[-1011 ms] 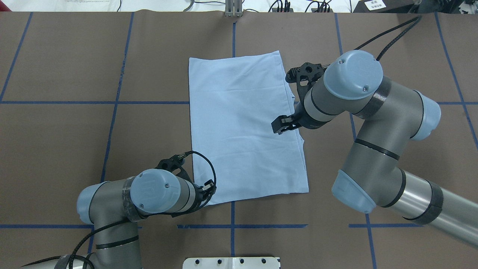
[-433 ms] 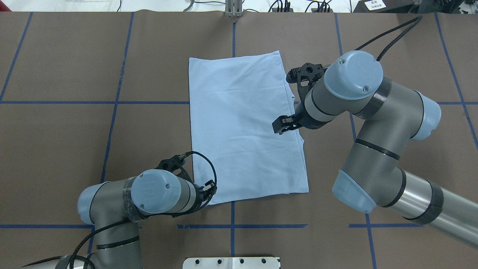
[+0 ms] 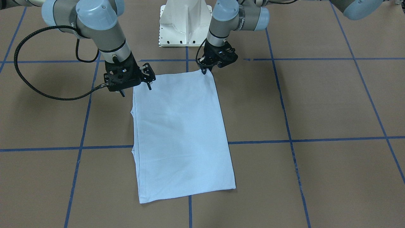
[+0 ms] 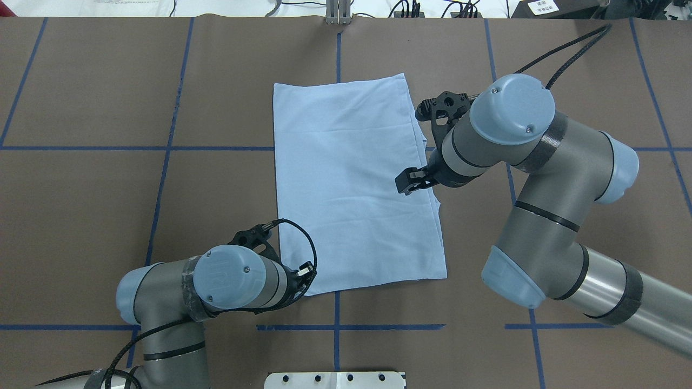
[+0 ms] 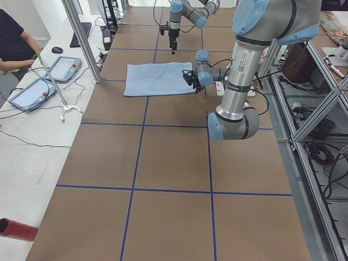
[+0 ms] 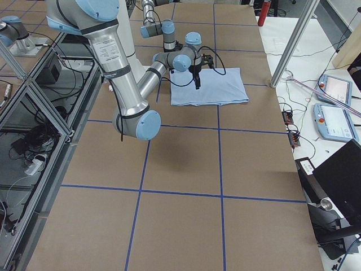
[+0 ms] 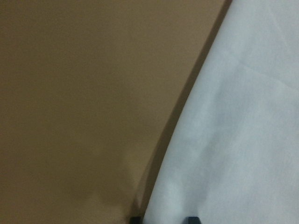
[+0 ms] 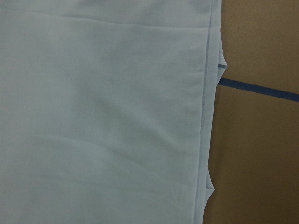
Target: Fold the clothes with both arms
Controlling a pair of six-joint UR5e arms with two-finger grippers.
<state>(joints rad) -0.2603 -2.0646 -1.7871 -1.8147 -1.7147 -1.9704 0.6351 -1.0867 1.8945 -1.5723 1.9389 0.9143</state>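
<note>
shirt (image 4: 351, 183) folded flat on surface (image 4: 97, 216) | right fingers (image 4: 406, 182) spread, above its side edge | left fingers (image 3: 205, 68) at corner, grip unclear

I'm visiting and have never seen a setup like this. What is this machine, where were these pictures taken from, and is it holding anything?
These are two robot arms at a brown table marked with blue tape. One picture looks down from behind the robot, one faces it, two look along the table from its ends, and two close-ups come from wrist cameras. A pale blue T-shirt, folded into a rectangle, lies flat. The left gripper sits at its near corner, the right gripper over its side edge. Both look open; nothing is held.
</note>
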